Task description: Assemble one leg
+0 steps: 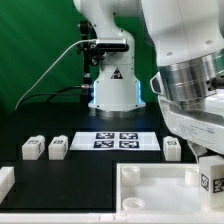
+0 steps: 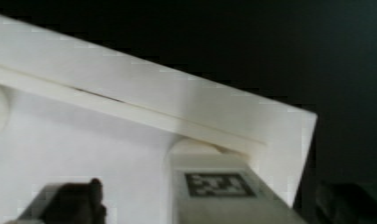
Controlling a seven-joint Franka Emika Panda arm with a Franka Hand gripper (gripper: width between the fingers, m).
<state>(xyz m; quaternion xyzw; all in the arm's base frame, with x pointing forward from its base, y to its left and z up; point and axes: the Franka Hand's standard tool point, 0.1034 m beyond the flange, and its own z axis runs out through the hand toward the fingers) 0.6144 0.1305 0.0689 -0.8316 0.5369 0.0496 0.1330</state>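
Observation:
One leg [image 1: 211, 178], a small white post with a black-and-white tag, stands upright at the near right corner of the large white tabletop [image 1: 150, 178]. My gripper [image 1: 208, 158] hangs right over it. In the wrist view the leg [image 2: 213, 184] sits between my two dark fingers [image 2: 78, 200]. There is a clear gap on one side, and there is a gap on the other side too. The jaws stand open around it. The tabletop [image 2: 96, 90] fills the wrist view, its raised rim running diagonally.
Three more legs lie on the black table: two [image 1: 33, 147] [image 1: 58, 147] at the exterior view's left and one [image 1: 172, 147] at its right. The marker board [image 1: 115, 140] lies between them. The arm's base [image 1: 112, 85] stands behind. A white part [image 1: 5, 181] is at the left edge.

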